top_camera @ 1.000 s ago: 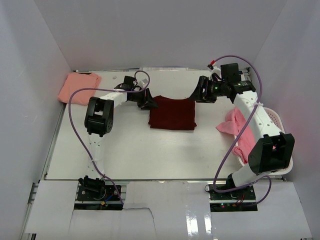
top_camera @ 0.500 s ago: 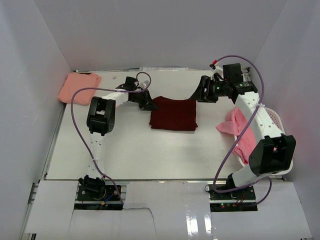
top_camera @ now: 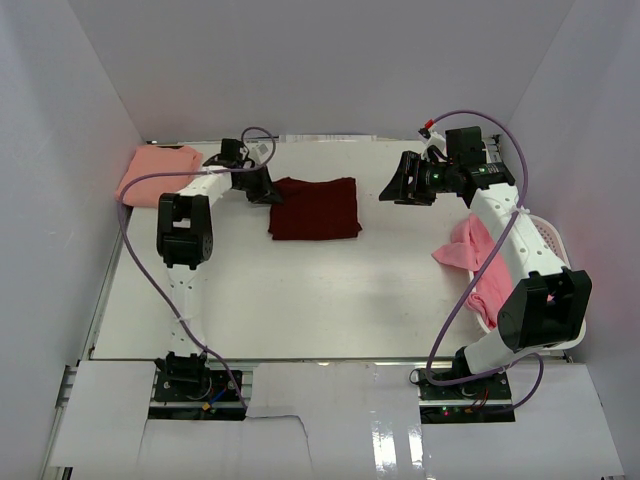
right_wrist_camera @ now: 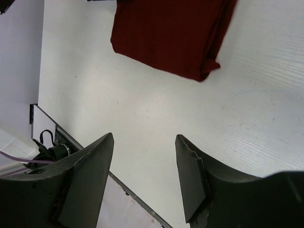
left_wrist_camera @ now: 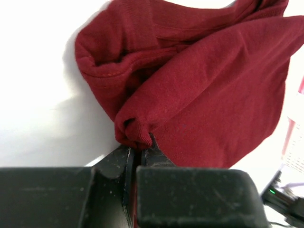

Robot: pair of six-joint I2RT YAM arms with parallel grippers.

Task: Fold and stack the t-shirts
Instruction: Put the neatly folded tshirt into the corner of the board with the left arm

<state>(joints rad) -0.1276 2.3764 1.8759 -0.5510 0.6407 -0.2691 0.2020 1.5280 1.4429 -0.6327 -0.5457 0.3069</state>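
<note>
Maroon t-shirt (top_camera: 315, 208), plain and folded, corner within the closed left hand (left_wrist_camera: 137, 153)

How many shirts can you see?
3: a maroon shirt near the middle, pinched by the left gripper; a salmon shirt folded in the far-left corner; a pink shirt draped over the basket on the right, which may hide more.
</note>
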